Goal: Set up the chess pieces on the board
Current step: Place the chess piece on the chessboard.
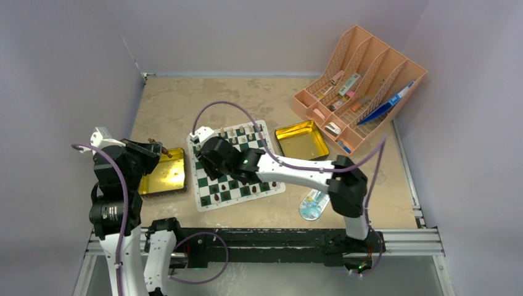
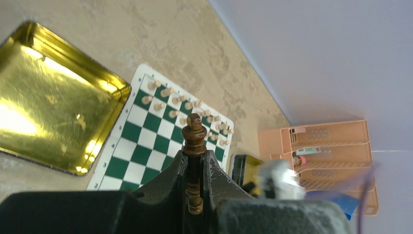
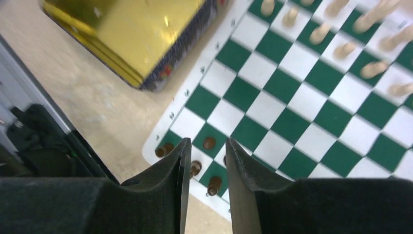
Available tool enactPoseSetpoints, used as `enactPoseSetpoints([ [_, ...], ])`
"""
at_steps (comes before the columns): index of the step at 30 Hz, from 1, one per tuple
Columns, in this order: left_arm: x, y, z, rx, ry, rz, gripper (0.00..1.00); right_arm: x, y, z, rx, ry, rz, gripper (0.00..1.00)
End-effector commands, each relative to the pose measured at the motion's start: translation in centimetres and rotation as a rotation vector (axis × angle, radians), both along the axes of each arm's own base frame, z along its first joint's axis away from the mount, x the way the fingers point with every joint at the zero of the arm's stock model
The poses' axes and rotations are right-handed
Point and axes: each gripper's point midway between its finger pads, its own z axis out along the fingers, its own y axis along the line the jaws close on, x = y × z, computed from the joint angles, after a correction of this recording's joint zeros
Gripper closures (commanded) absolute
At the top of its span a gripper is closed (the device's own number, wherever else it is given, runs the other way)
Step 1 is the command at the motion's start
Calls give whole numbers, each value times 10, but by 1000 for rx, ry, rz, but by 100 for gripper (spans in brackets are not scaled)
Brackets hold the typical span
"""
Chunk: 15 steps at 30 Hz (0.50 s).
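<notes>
Left gripper (image 2: 195, 161) clamps a dark brown chess piece (image 2: 194, 139) by its stem, long axis slanting across the jaws (crown poking past them). The board (image 2: 141, 156) lies ahead. Right gripper (image 3: 204, 151), jaws narrowly parted and empty, hovers nearer, directly above the dark pieces (image 3: 209, 143).

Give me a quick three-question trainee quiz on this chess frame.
1. True or false: the left claw is shut on a dark piece.
2. Where on the board do the light pieces stand? A) far rows B) middle rows C) near rows
3. Which claw hangs over the board's near-left corner, jaws apart?

Key: 1 true; 2 A; 3 the right claw.
</notes>
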Motion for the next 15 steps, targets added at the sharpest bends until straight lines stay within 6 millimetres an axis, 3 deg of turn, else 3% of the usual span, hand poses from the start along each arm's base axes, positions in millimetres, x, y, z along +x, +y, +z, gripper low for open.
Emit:
enactPoseSetpoints([
  [1, -2, -16, -1, -130, 43, -30, 100, 19, -3, 92, 230, -233, -33, 65],
  [4, -1, -30, -9, -214, 76, -78, 100, 9, -15, 143, 432, -378, 32, 65],
  [7, 0, -47, -18, -308, 111, -143, 100, -15, -41, 194, 589, -629, 189, 64],
  [10, 1, -59, -26, -377, 148, -187, 100, -32, -63, 207, 640, -807, 261, 59],
  [15, -2, -76, -28, -475, 169, -260, 100, -54, -75, 210, 587, -1066, 415, 52],
])
